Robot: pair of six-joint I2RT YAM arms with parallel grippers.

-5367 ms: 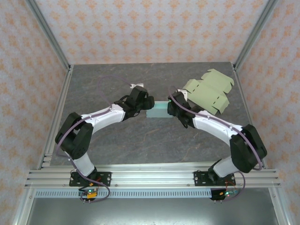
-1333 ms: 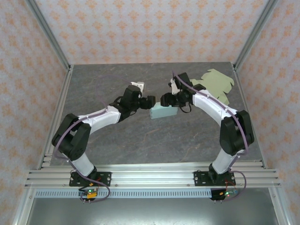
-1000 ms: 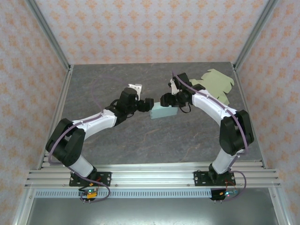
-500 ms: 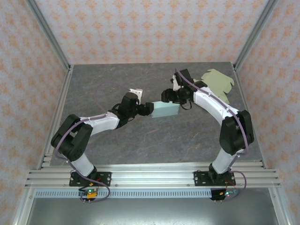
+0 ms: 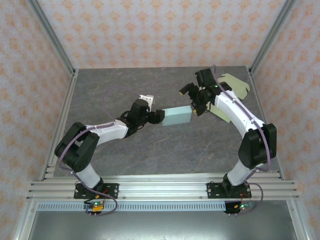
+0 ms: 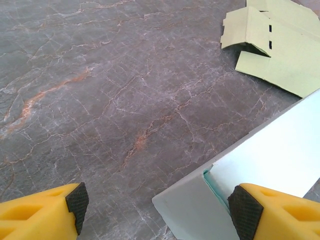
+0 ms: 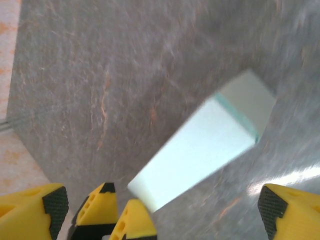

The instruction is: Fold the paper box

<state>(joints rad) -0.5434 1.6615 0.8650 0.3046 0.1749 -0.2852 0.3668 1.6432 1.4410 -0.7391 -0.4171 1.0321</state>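
At mid-table the pale box (image 5: 177, 116) lies nearly shut, though its left end flap (image 6: 192, 205) may gape. Our left gripper (image 5: 159, 117) stands wide, gripping nothing; the right gripper (image 5: 192, 99) hangs spread, empty. We'd steady one end, then press the flap squarely.

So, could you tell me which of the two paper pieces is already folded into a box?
The pale blue box mid-table; the green sheet at the far right is an unfolded cutout.

Grey marbled table (image 5: 125, 150) — peach patterned walls (image 5: 150, 30) at 9, 12 and 3 o'clock; aluminium rail (image 5: 165, 187) at 6 o'clock.
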